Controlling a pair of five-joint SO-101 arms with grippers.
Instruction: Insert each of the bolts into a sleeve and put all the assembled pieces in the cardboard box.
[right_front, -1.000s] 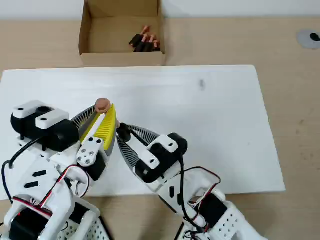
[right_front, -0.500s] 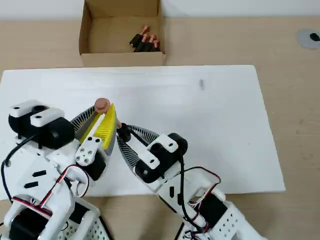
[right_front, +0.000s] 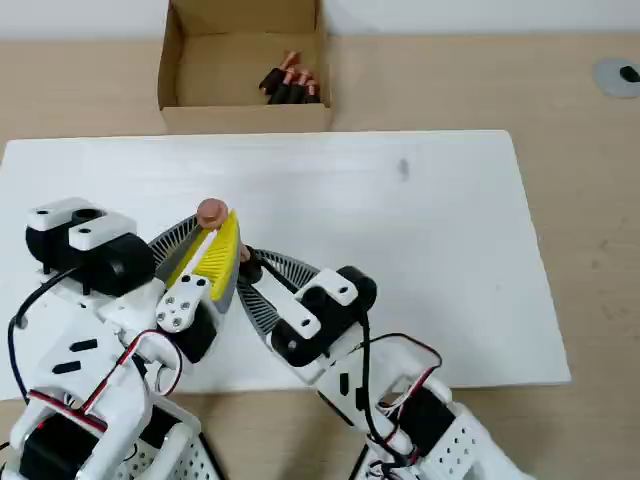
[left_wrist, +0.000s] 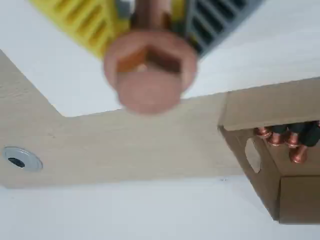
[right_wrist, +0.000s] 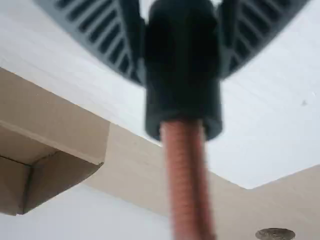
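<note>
From where I stand, both arms sit low in the frame, their tips meeting over the white board (right_front: 420, 260). The left gripper (right_front: 208, 222) pinches a copper bolt (right_front: 210, 212) between its yellow finger (right_front: 215, 255) and a grey one; the round head pokes out past the fingertips, left of centre in the frame. Its wrist camera looks straight at that head (left_wrist: 150, 70) and its hex socket. Just to the lower right of it, the right gripper (right_front: 248, 266) is clamped on a black sleeve (right_front: 250, 270), its two grey ribbed fingers pressed to either side. Up close, the sleeve (right_wrist: 182, 75) sits squarely between those fingers, and a threaded copper shank (right_wrist: 187, 185) runs out of its end. From above, a bit of copper shows between the yellow finger and the sleeve, though I cannot tell how deep the thread goes in. The box (right_front: 167, 70) stands open at the upper left of the frame, on the wooden table (right_front: 590, 200) just beyond the board's far edge. Inside it, against the right wall, lies a small cluster of assembled pieces (right_front: 290, 82), black bodies with copper heads side by side. A small metal disc (right_front: 615, 75) is set in the table at the upper right.
</note>
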